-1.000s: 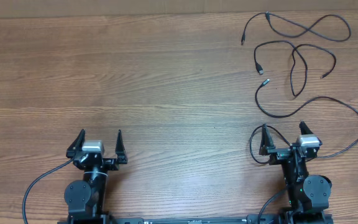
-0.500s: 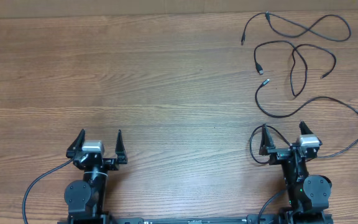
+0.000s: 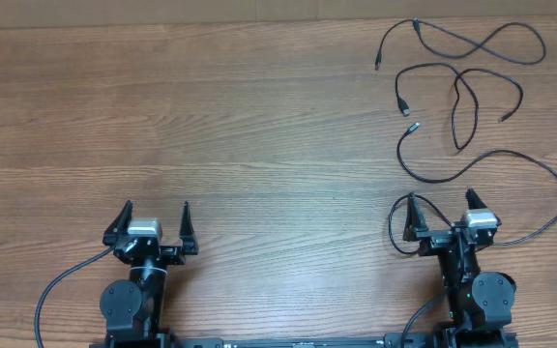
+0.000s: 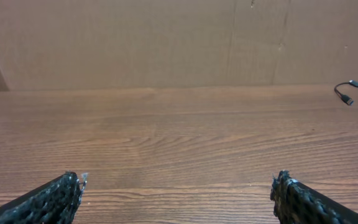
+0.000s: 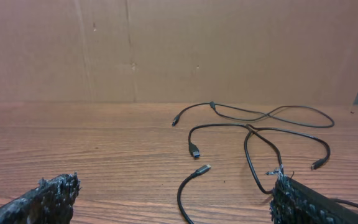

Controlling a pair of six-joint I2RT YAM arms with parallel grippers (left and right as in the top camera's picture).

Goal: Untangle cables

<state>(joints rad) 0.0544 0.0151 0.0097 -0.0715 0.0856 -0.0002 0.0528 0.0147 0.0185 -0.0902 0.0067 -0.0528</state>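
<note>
Overhead: cables (image 3: 457, 92) lie spread far right on the desk (image 3: 211, 116), mostly separate, some self-crossing loops to fix, likely near done; left pincer (image 3: 156, 206) and right pincer (image 3: 440, 196) both apart, empty.

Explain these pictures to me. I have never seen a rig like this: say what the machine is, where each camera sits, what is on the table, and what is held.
The machine is two robot arms at the near edge of a wooden table. Each ends in a two-finger claw: the left gripper and the right gripper.

The wide picture is taken from above. The other two come from a camera on each wrist, looking forward along the table. The dark shapes in their bottom corners are that gripper's own fingers.

Thin black cables lie in loose loops at the far right, ahead of the right gripper. The left wrist camera catches only their ends.

Both grippers are open and hold nothing.
</note>
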